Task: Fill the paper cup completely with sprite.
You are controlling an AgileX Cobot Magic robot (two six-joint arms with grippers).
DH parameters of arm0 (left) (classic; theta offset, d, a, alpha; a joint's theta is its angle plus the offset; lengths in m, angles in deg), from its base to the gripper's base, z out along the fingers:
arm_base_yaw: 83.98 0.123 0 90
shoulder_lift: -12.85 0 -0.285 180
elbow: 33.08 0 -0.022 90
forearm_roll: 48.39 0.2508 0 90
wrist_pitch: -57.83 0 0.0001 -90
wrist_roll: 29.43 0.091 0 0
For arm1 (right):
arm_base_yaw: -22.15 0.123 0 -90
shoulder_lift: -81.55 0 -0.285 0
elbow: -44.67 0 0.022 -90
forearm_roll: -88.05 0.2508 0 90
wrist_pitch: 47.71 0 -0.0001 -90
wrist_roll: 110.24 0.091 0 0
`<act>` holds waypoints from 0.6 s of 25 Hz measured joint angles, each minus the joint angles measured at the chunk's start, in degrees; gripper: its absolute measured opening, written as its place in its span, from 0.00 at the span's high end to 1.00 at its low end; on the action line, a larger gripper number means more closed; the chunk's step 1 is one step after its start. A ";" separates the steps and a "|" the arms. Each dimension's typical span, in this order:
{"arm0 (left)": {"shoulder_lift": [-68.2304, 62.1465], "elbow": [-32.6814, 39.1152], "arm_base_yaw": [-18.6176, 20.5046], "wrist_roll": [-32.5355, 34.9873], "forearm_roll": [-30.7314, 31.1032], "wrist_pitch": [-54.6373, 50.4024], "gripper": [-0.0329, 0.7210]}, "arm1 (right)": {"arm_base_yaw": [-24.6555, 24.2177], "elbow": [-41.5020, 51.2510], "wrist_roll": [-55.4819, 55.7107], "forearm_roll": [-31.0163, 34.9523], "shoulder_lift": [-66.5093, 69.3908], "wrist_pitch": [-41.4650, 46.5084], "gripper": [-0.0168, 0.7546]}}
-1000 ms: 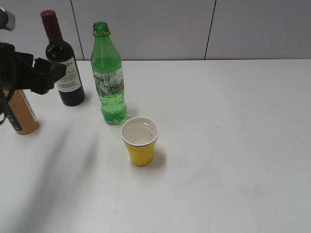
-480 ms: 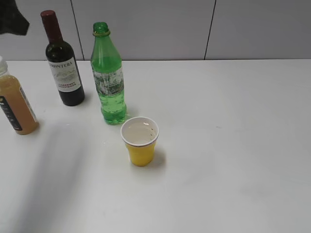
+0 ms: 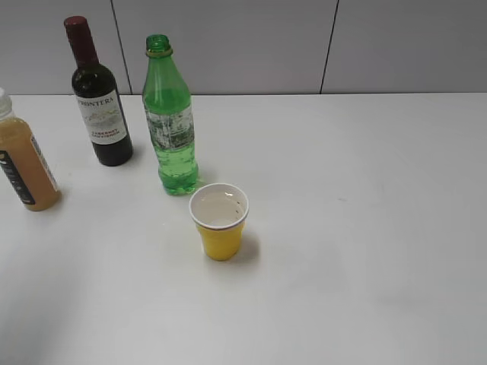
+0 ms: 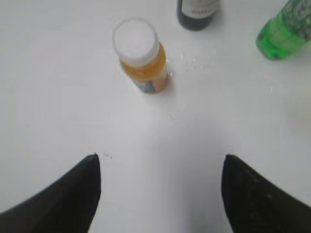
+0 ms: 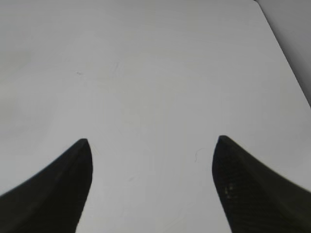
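Observation:
The yellow paper cup point(image 3: 220, 221) stands upright near the table's middle, with clear liquid inside it. The green sprite bottle point(image 3: 170, 122) stands capped just behind and left of the cup; its base shows in the left wrist view point(image 4: 283, 29). Neither arm shows in the exterior view. My left gripper point(image 4: 160, 165) is open and empty above the bare table, short of the juice bottle. My right gripper point(image 5: 151, 145) is open and empty over bare table.
A dark wine bottle point(image 3: 99, 99) stands left of the sprite; its base shows in the left wrist view point(image 4: 197, 12). An orange-brown juice bottle with a white cap point(image 3: 23, 156) stands at the far left and also shows in the left wrist view point(image 4: 141, 56). The table's right edge point(image 5: 286, 58) is near the right gripper.
The left arm was in front of the juice bottle, then drew up and off to the left and is now out of the exterior view. Bottles and cup have not moved.

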 joint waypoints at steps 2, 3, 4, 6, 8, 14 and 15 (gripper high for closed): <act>4.86 2.93 0.02 0.00 0.05 0.17 0.17 | 0.00 0.00 0.00 0.00 0.00 0.00 0.21; 7.49 4.70 0.02 0.00 0.05 0.18 0.17 | 0.00 0.00 0.00 0.00 0.00 0.00 0.21; 9.60 6.45 0.02 -0.05 0.05 0.24 0.17 | 0.00 0.00 0.00 0.00 0.00 0.00 0.21; 14.29 9.57 0.02 -0.05 0.05 0.17 0.17 | 0.00 0.00 0.00 0.00 0.00 0.00 0.21; 18.24 12.93 0.02 -0.06 0.28 0.23 0.17 | 0.00 0.00 0.00 0.00 0.00 0.00 0.21; 30.83 22.41 0.02 -1.07 1.98 0.27 0.17 | 0.00 0.00 0.00 0.00 0.00 0.00 0.21; 33.10 24.02 0.02 -1.35 2.04 0.27 0.17 | 0.00 0.00 0.00 0.00 0.00 0.00 0.21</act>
